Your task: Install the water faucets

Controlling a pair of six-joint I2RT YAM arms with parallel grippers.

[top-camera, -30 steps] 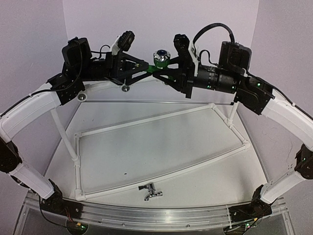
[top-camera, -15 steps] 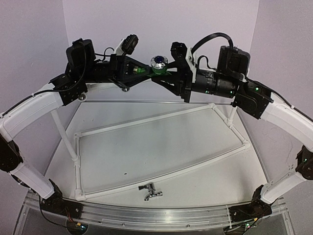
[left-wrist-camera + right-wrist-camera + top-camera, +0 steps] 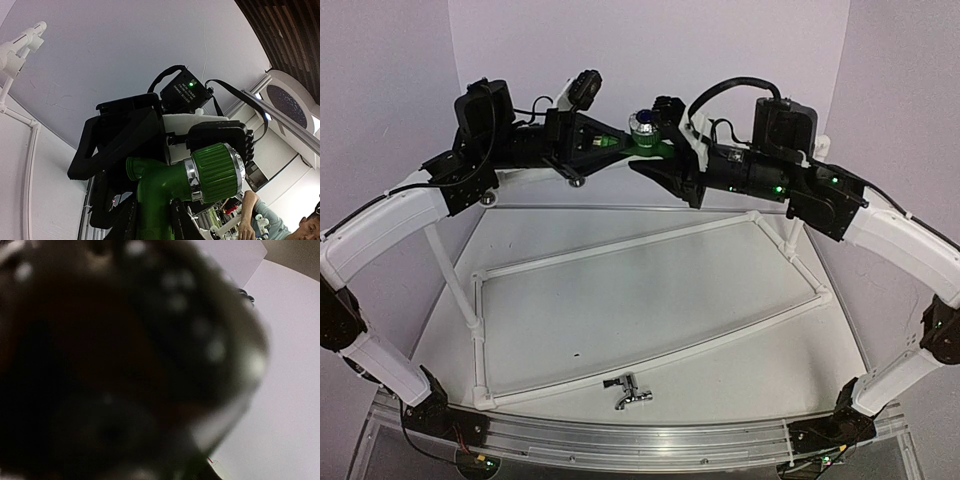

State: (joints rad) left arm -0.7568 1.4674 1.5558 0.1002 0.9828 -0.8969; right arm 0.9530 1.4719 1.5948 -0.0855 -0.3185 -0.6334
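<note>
The green water faucet [image 3: 648, 147] is held high above the back of the table. My left gripper [image 3: 612, 146] is shut on its bent spout. In the left wrist view the jaws [image 3: 152, 220] clamp the green spout [image 3: 152, 195] and the ribbed knob [image 3: 215, 171] points right. My right gripper [image 3: 660, 140] is against the faucet from the right, its fingers above and below the knob. Its own view is filled by a dark blur, so its grip is unclear. The chrome faucet [image 3: 627, 392] lies on the table near the front edge.
A white pipe frame [image 3: 650, 240] lies across the table, with uprights at the left [image 3: 450, 270] and right [image 3: 798, 225]. Round grey bolt heads sit on the back pipe under the left gripper. White walls close the back and sides.
Both grippers sank slightly with the green faucet. The right gripper then slid left, closing in on the faucet, and its wrist turned.
</note>
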